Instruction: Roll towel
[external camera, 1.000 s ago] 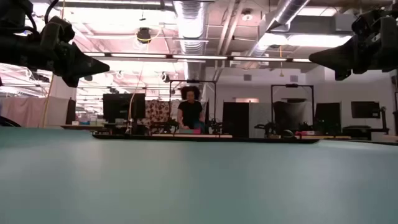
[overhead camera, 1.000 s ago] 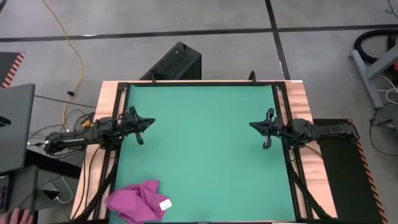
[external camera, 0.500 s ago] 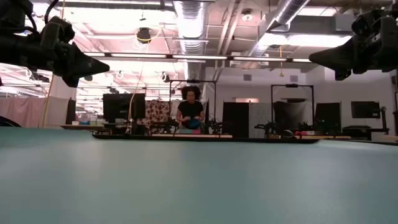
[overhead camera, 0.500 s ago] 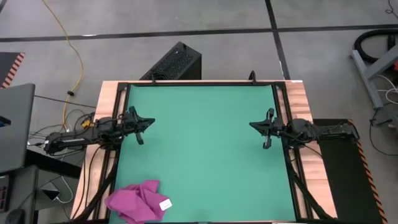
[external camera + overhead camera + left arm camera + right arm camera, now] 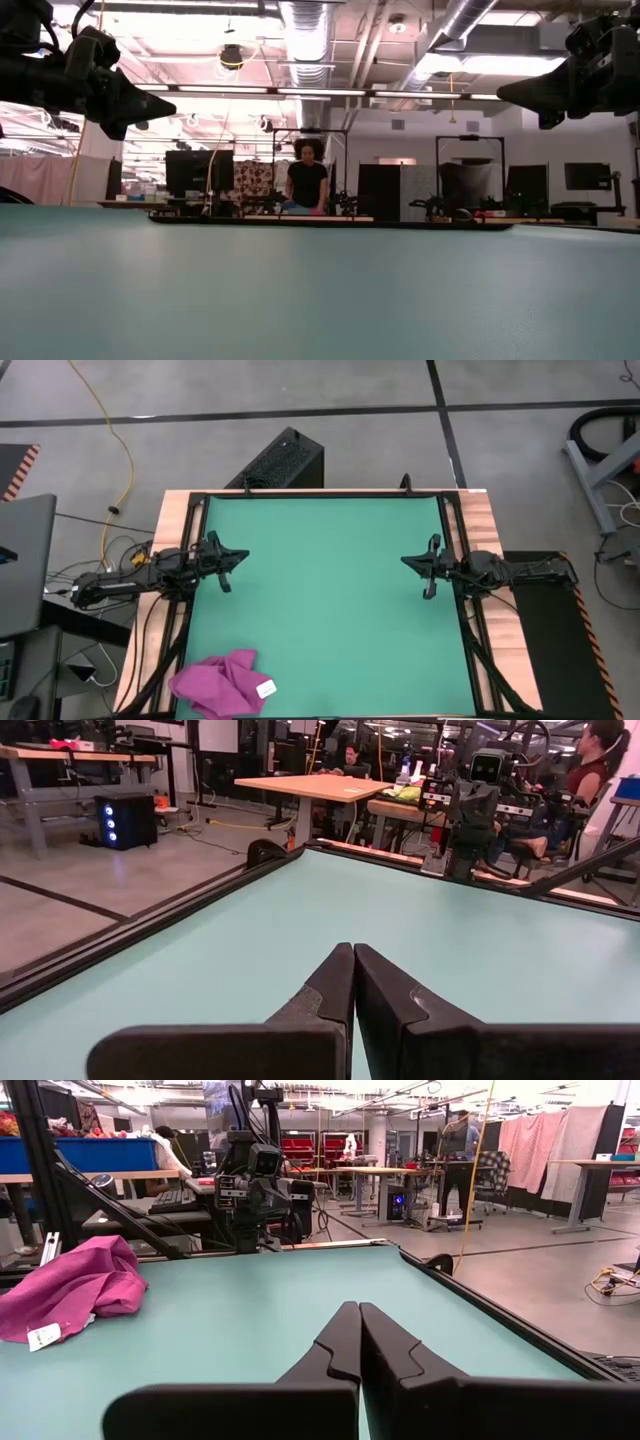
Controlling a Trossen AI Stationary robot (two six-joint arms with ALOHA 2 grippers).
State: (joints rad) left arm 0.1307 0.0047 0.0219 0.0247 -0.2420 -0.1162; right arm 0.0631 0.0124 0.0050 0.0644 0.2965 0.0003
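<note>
The towel (image 5: 216,684), a crumpled magenta-purple cloth with a small white tag (image 5: 266,687), lies in a heap at the table's near left corner; the right wrist view shows the towel (image 5: 70,1285) too. My left gripper (image 5: 243,555) hovers shut above the table's left edge, pointing level toward the middle. My right gripper (image 5: 405,561) hovers shut above the right edge, facing it. Both are far from the towel. In the wrist views my left gripper (image 5: 353,955) and my right gripper (image 5: 359,1313) show their fingertips together.
The green mat (image 5: 325,600) lies inside a black frame on a wooden table. A black box (image 5: 280,460) stands behind the far edge. A laptop (image 5: 25,560) is off to the left. A person (image 5: 307,185) stands in the room beyond.
Both arms and the towel have kept still. The person in the room behind the table has shifted a little.
</note>
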